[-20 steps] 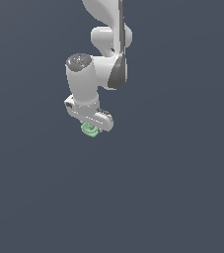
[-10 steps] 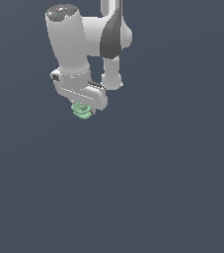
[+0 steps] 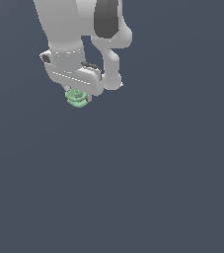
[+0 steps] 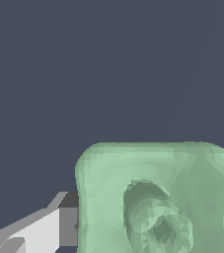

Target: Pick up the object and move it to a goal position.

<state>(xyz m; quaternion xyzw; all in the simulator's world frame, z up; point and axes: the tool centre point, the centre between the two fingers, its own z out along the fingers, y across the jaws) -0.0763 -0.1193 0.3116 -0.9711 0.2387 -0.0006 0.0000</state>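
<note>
Overhead, your white arm [image 3: 79,29] fills the upper left of the exterior view, its gripper [image 3: 77,95] pointing down over a plain dark slate surface [image 3: 148,183]. You can see the block [image 3: 76,98], small and pale green, tucked directly under the gripper body, well up toward the upper-left corner of that view; whether it rests on the surface or hangs clear of it cannot be told, since no shadow or contact shows. Your wrist view puts the block [image 4: 158,197] close up: squarish, rounded at the corners, with a round recessed ring in its top face. One grey finger pad [image 4: 68,220] on a white finger presses flat against one side of the block; the opposite finger sits at the frame's edge and barely shows. The jaws appear to be pinching the block between them.
</note>
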